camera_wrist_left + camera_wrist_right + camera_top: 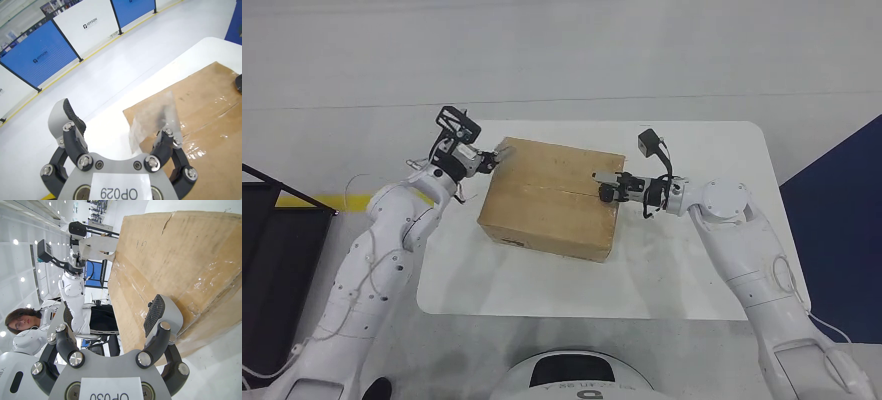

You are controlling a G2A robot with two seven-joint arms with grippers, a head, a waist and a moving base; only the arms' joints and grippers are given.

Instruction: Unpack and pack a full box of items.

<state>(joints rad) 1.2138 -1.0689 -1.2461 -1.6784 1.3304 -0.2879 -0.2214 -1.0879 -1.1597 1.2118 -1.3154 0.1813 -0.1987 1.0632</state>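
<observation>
Left pincer [117, 119] gapes wide — peeled tape [151, 121] clings to one finger; right pincer [111, 306], open, rests on the centre-frame box [542, 215], likely steadying it.

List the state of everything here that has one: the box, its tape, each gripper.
cardboard box: closed, top flaps flat.
clear tape strip: partly peeled, one end lifted off the box's seam and clinging to the left gripper, the rest stuck down along the seam.
left gripper: open, at the box's corner.
right gripper: open, one finger against the box's opposite end.
</observation>
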